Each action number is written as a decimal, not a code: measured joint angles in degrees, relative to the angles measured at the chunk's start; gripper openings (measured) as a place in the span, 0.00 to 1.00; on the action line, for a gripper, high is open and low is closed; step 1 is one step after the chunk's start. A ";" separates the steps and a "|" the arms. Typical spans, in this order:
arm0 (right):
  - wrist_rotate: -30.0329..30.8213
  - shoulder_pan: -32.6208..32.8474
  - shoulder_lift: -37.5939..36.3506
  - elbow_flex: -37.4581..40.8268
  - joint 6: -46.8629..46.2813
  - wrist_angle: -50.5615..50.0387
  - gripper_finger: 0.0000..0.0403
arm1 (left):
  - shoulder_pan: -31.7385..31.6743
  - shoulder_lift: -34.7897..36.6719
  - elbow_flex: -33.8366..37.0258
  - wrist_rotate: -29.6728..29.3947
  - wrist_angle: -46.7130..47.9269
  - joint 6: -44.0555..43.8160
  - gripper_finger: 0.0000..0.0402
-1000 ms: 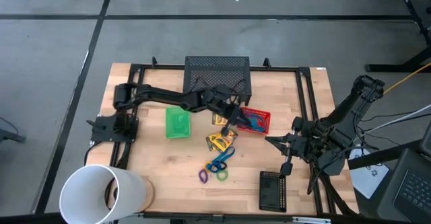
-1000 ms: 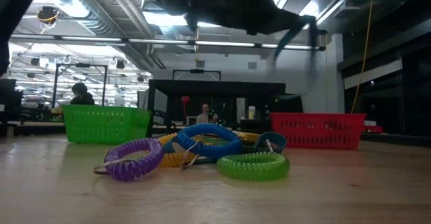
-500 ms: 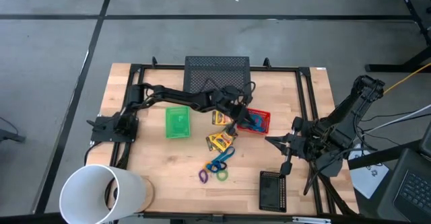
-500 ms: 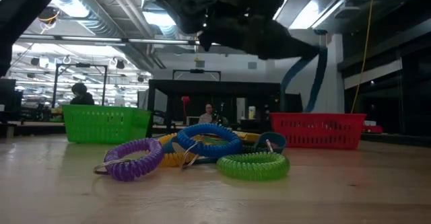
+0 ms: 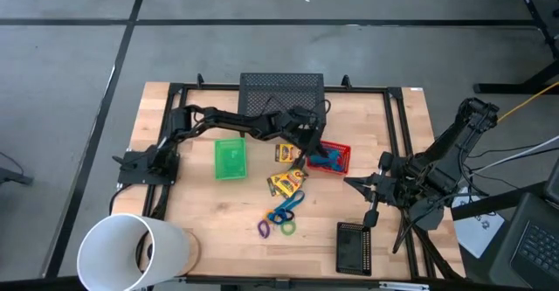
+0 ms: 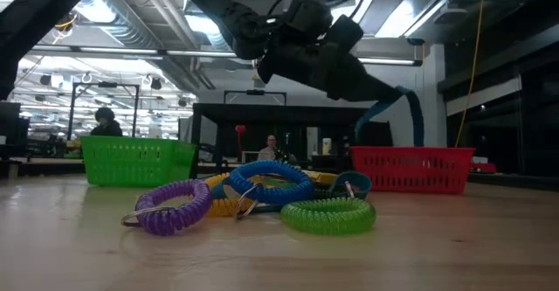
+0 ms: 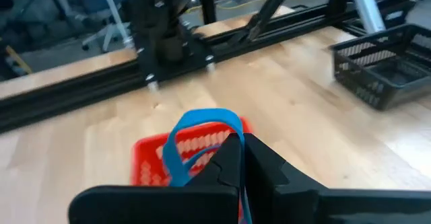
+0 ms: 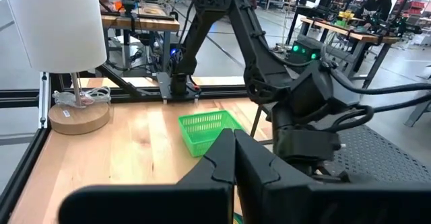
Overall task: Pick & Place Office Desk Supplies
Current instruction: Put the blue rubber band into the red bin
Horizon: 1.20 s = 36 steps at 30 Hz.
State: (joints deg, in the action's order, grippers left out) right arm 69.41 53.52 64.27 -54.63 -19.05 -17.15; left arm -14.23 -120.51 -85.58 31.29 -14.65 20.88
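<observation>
Left end effector (image 5: 316,154) pinched closed on flat blue cord bundle (image 7: 195,131), suspended over red mesh tray (image 5: 332,156). Right end effector (image 5: 348,182) closed, empty, at counter's (image 5: 201,204) right side.

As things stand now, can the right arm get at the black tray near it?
Probably yes. The black tray lies just in front of the right hand, nothing between them. The left hand, shut on the blue cord, works over the red tray, well away.
</observation>
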 joint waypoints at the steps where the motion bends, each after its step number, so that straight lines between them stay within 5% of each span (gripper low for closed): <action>1: 0.00 0.00 0.00 0.00 0.00 0.00 0.00 | -0.34 -0.01 0.00 -0.02 0.80 -0.13 0.01; 16: -0.19 -0.07 0.02 0.00 0.00 0.00 0.00 | -0.10 -2.10 -0.20 -0.57 0.83 -0.31 0.01; 23: -1.17 -0.11 0.02 0.00 -0.07 0.00 0.00 | 0.79 -2.22 -0.13 -4.95 4.70 -1.28 0.01; 31: -1.48 -0.13 0.02 0.00 -0.12 0.02 0.00 | 3.28 -2.30 0.00 -17.72 9.02 1.65 0.01; 36: -1.51 -0.44 0.02 0.00 -0.22 0.02 0.00 | 4.21 -2.71 -0.29 -18.34 9.12 2.05 0.01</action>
State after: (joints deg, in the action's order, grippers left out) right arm 67.89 53.08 64.29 -54.63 -19.27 -17.12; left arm -10.02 -123.22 -85.87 12.95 -5.53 22.93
